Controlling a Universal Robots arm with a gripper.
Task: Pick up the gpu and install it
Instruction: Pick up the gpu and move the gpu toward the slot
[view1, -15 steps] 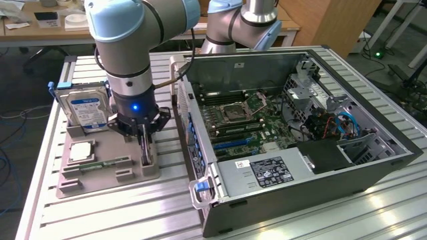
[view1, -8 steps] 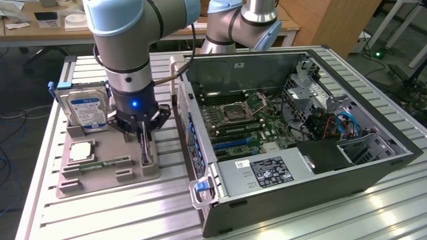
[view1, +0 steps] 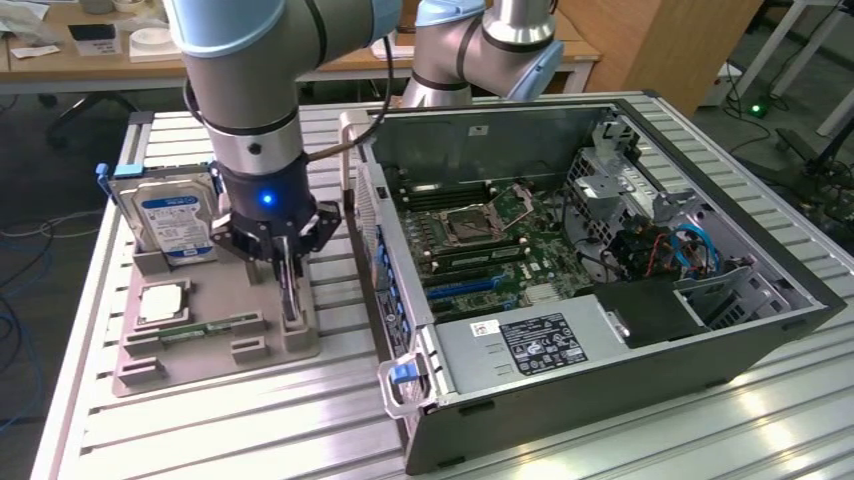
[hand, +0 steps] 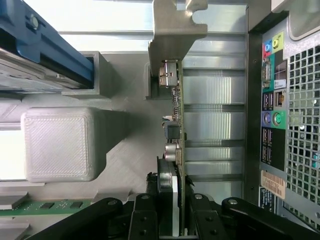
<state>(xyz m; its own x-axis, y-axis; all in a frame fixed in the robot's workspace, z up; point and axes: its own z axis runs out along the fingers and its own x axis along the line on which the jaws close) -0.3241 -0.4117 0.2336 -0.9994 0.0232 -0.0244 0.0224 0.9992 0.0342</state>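
The gpu (view1: 290, 298) is a thin dark card standing on edge at the right end of the grey holder tray (view1: 214, 352), beside the open computer case (view1: 601, 250). My gripper (view1: 286, 268) comes down on it from above, its fingers closed on the card's two faces. The wrist view looks along the gpu (hand: 178, 120) edge-on, with its silvery bracket (hand: 172, 30) at the far end. There my gripper (hand: 172, 202) is shut on the near end of the card. I cannot tell whether the card has left its slot in the tray.
The silver hard drive (view1: 174, 215) with a blue-white label stands at the tray's back. A processor (view1: 160, 302) and a green memory stick (view1: 207, 328) lie in the tray. The case's rear port panel (hand: 272, 110) is close beside the card. The motherboard (view1: 481, 235) lies exposed inside the case.
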